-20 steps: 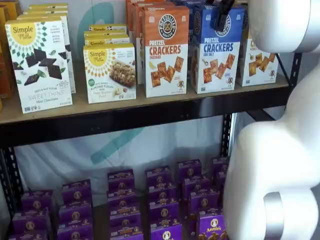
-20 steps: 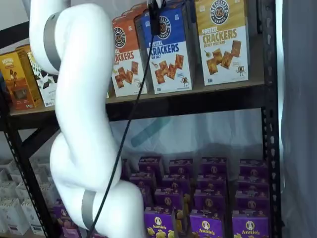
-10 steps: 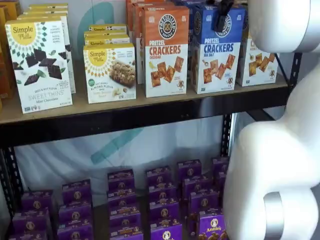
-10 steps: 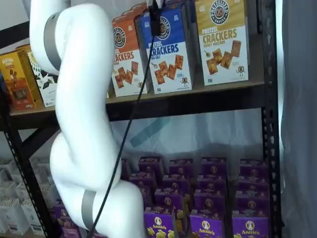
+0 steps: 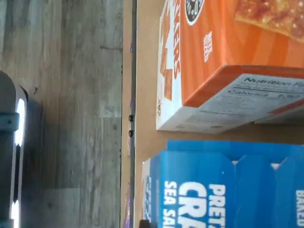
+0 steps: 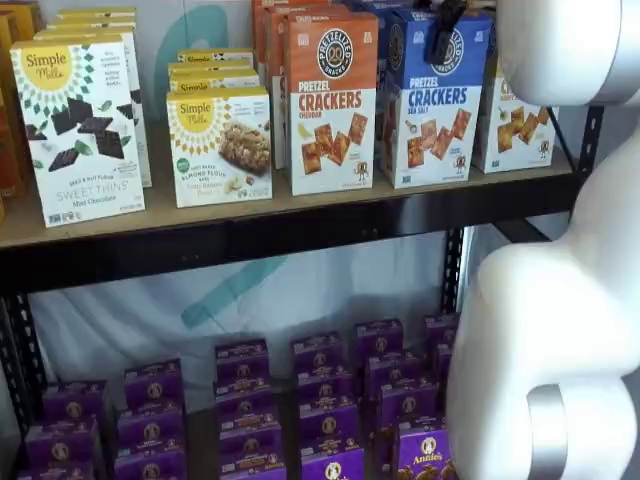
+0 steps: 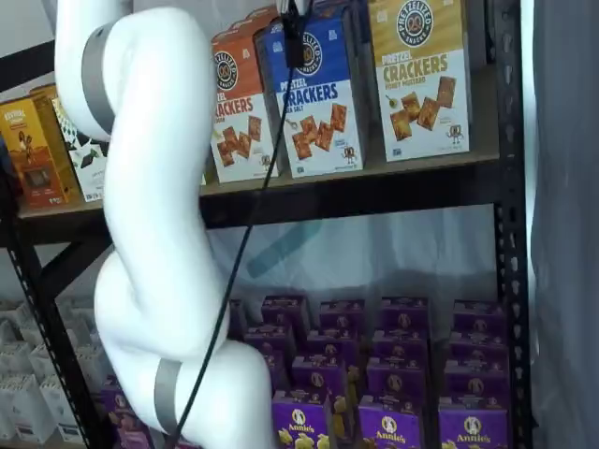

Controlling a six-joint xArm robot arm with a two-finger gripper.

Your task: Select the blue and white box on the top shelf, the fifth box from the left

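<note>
The blue and white box stands on the top shelf between the orange Cheddar box and a yellow-topped cracker box; it shows in both shelf views. My gripper hangs at the box's top edge, also in a shelf view. One black finger lies against the box's front face over the logo; the other is hidden behind the box. In the wrist view the blue box top is close under the camera, beside the orange box.
My white arm fills the right of one shelf view and the left of the other, with a black cable hanging from the wrist. Simple Mills boxes stand further left on the shelf. Small purple boxes fill the lower level.
The blue and white box is still in the same place with the finger on it. The arm has barely moved.
</note>
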